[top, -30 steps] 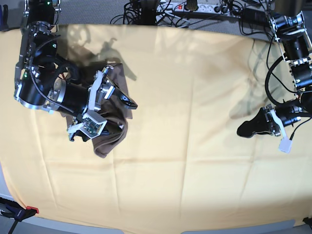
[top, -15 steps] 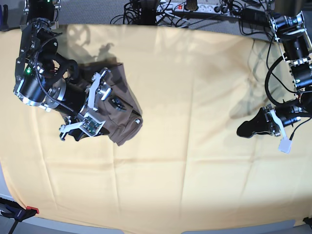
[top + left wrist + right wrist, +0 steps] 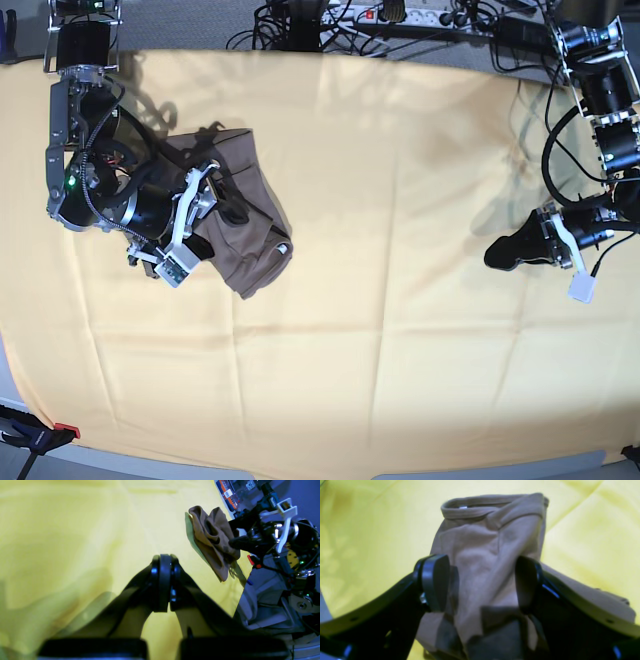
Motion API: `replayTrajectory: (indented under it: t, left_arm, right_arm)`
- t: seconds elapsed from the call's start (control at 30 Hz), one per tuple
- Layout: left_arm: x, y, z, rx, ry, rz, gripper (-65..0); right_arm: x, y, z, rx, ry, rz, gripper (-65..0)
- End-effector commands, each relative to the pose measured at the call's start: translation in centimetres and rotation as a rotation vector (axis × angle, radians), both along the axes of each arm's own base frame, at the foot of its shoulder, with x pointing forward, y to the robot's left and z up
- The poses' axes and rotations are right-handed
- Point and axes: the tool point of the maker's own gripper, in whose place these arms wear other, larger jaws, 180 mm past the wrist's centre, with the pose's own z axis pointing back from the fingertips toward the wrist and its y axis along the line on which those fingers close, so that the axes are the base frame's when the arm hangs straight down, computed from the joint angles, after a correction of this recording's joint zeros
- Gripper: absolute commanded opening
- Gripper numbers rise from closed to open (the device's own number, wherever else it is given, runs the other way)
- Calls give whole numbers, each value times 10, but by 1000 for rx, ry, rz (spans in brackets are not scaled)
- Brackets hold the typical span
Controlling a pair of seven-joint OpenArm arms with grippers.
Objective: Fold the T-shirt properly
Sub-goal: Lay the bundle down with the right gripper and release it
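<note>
In the left wrist view, the left claw (image 3: 165, 582) has its fingers together with nothing between them, over the yellow cloth (image 3: 155, 517) spread on the bench. The T-shirt (image 3: 222, 542) lies bunched well off toward the other arm. With only one claw near it, a pull from that side could drag the whole bundle along instead of opening it out. The shirt's near side, by the other arm, is partly covered by that arm's fingers.

In the right wrist view, the right claw (image 3: 482, 582) is spread wide over the shirt, gripping nothing. Closing here could pinch several layers at once, because the fabric is heaped in loose folds, and lifting would then crumple it further. The lower folds run out of frame, and the fingers hide part of both sides. I cannot tell which opening the curled edge at the top belongs to.

In the base view, the shirt sits on the bench at the picture's left, beneath the right arm. A low sweep of that arm might snag a fold. The arm covers much of the shirt, so its full outline cannot be made out.
</note>
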Motion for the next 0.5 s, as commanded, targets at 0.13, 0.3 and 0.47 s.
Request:
replayTrajectory:
  t: [0.13, 0.3, 0.47]
  left_arm:
    - [7, 6, 19, 2, -57, 4, -650]
    - [7, 6, 19, 2, -58, 4, -650]
    - [7, 5, 19, 2, -58, 4, -650]
  right_arm:
    - [10, 9, 31, 105, -75, 17, -379]
    - [11, 9, 31, 103, -79, 15, -648]
    - [11, 9, 31, 102, -78, 15, -650]
